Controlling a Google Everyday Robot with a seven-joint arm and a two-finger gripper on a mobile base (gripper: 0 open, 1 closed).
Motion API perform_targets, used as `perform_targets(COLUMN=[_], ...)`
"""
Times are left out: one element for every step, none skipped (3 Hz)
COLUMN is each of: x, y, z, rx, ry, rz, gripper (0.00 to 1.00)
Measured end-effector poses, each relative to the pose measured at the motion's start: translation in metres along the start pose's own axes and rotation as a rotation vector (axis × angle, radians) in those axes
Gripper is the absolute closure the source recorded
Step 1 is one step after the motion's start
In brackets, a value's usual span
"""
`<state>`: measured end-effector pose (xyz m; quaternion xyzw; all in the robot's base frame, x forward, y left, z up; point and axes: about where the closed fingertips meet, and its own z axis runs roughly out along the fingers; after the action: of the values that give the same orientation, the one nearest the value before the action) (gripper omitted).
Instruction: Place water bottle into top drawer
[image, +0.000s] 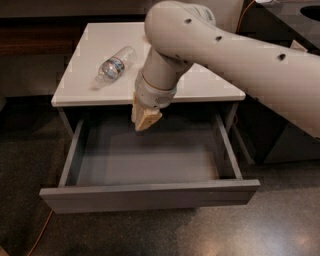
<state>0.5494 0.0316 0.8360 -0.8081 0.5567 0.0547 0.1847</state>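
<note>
Looking down from the front, we are seeing the arm (235, 55) filling the upper right of the view: a thick, pale limb that is coming in from the right edge, bending over the bench (200, 89) and pointing down. Its elbow is covering the back middle of the white benchtop.

Under that top, the grey drawer (150, 197) is standing pulled well out toward us, and we are looking straight into its bare grey floor. Its front panel is sitting lowest in the view, and its side walls are running back beneath the bench.

At the end of the arm, the tan tool (146, 119) is hanging just below the front edge of the benchtop, over the back of the drawer and a little left of its middle. It is touching neither the drawer floor nor the walls. We cannot tell whether it is clenched or released, and we are seeing nothing in its grasp.

On the left part of the benchtop, the bottle (116, 64) is lying on its side, cap toward the lower left, well apart from the tool and outside the drawer.

At the lower left, an orange cable (40, 235) is trailing over the dark floor.
</note>
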Motion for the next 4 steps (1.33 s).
perform_targets(x=[-0.006,-0.011,-0.018,-0.016], y=[-0.026,-0.053,-0.080,-0.098], z=[-0.011,-0.016,-0.017,-0.018], rx=[0.002,0.003,0.012,0.012], ry=[0.032,0.043,0.071,0.101], rz=[-0.066,-0.127,-0.204,-0.261], gripper=[0.04,0.00,0.00,0.00])
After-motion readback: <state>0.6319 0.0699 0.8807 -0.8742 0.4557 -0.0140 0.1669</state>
